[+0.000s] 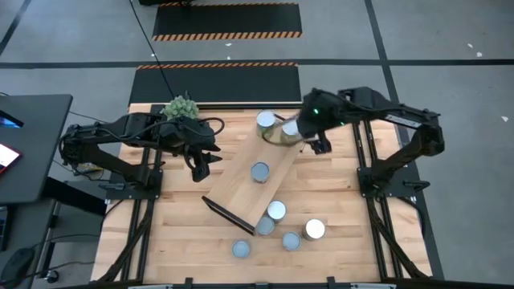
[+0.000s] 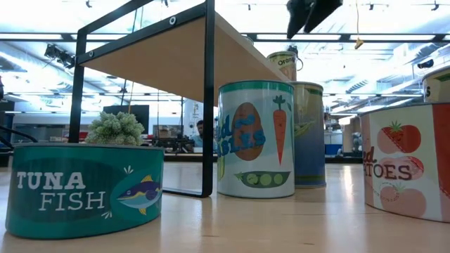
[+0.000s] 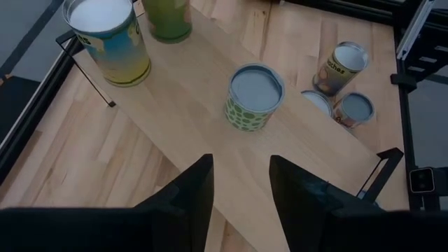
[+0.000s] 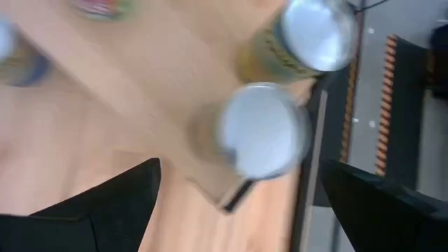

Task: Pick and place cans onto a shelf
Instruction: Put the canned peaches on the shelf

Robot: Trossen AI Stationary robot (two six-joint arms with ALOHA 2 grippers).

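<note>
The shelf (image 1: pixel 241 189) lies slantwise across the table, its top raised on a dark frame (image 2: pixel 208 105). Three cans stand on it: two at its far end (image 1: pixel 266 120) (image 1: pixel 291 128) and one at its middle (image 1: pixel 259 172). My right gripper (image 1: pixel 313 146) hangs open above the far-end can (image 4: pixel 262 129); its fingers stand wide on either side of it, clear of it. My left gripper (image 1: pixel 201 168) hovers open over the shelf's left edge, nothing between its fingers (image 3: pixel 241 162). It points at the middle can (image 3: pixel 255 94).
Several loose cans stand on the table off the shelf's near end (image 1: pixel 275 210) (image 1: pixel 314 229) (image 1: pixel 241 249). A green plant (image 1: pixel 180 107) sits at the far left corner. A flat tuna can (image 2: pixel 84 190) and a tomato can (image 2: pixel 415 161) are close to the near edge.
</note>
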